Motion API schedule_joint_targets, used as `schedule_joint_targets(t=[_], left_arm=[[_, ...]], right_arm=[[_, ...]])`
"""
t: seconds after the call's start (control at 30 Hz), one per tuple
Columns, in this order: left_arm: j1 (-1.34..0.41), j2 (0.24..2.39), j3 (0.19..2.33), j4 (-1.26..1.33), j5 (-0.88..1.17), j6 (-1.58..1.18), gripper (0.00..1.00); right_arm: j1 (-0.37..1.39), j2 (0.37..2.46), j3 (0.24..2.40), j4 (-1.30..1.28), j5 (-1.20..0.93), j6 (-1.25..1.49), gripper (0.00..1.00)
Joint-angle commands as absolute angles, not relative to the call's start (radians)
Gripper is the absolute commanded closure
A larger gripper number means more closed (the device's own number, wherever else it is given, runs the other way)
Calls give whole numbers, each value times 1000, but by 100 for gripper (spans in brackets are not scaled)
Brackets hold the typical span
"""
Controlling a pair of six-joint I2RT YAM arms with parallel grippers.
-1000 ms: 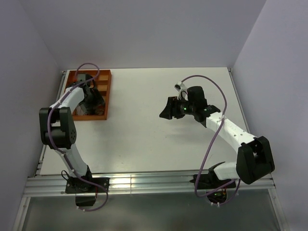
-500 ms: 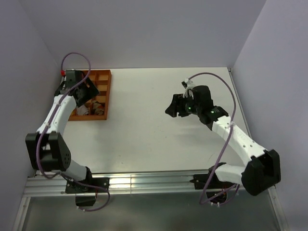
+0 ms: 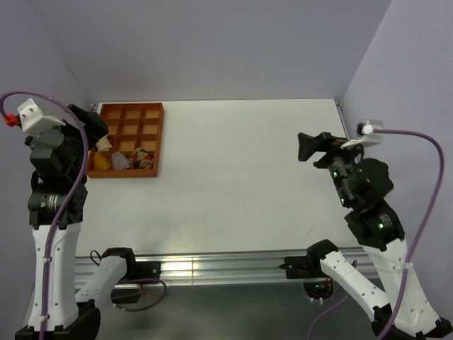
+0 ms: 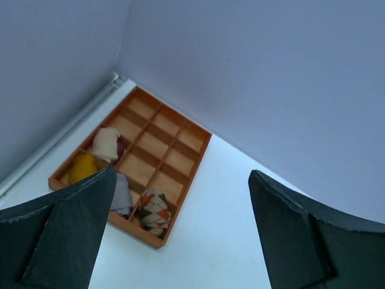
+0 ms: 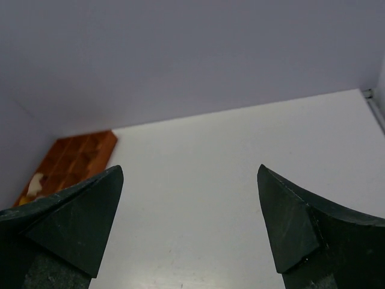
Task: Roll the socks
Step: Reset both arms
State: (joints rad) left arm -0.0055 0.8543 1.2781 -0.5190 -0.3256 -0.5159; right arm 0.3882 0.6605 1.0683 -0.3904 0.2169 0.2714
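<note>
The argyle sock (image 4: 155, 211) sits rolled into a bundle in the near right compartment of the orange tray (image 4: 194, 155), also visible from above as the argyle sock (image 3: 145, 157). A grey sock (image 4: 122, 194) lies in the compartment to its left, partly behind my left finger. My left gripper (image 4: 181, 174) hangs open and empty high above the tray's near side; from above, the left gripper (image 3: 90, 131) is at the far left. My right gripper (image 5: 189, 168) is open and empty, raised over the right part of the table (image 5: 240, 138); from above, the right gripper (image 3: 308, 146) points left.
The orange tray (image 3: 152, 113) stands at the table's back left corner, against the left rail. It also holds a yellow bundle (image 4: 83, 167) and a cream bundle (image 4: 107, 143). Purple walls (image 3: 212, 42) close in the back and sides. Purple cables loop off both wrists.
Both arms have lifted up and drawn back toward their bases. The left gripper has come out of the tray. Both pairs of jaws have widened.
</note>
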Motion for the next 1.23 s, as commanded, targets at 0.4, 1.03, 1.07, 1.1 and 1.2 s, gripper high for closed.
schedule_joint_targets(t=[0.4, 1.03, 1.07, 1.1, 1.2], left_arm=[[-195, 502, 1401, -594, -713, -377, 1], [-210, 416, 1335, -600, -853, -385, 1], [-210, 414, 1336, -600, -857, -385, 0], [-210, 416, 1336, -598, -862, -382, 1], [-210, 416, 1335, -594, -874, -379, 1]], right_arm=[[387, 264, 1086, -390, 592, 91, 0], [388, 267, 1051, -361, 492, 58, 0], [388, 267, 1049, -356, 489, 54, 0], [388, 267, 1048, -351, 489, 54, 0], [388, 268, 1040, -330, 488, 49, 0]])
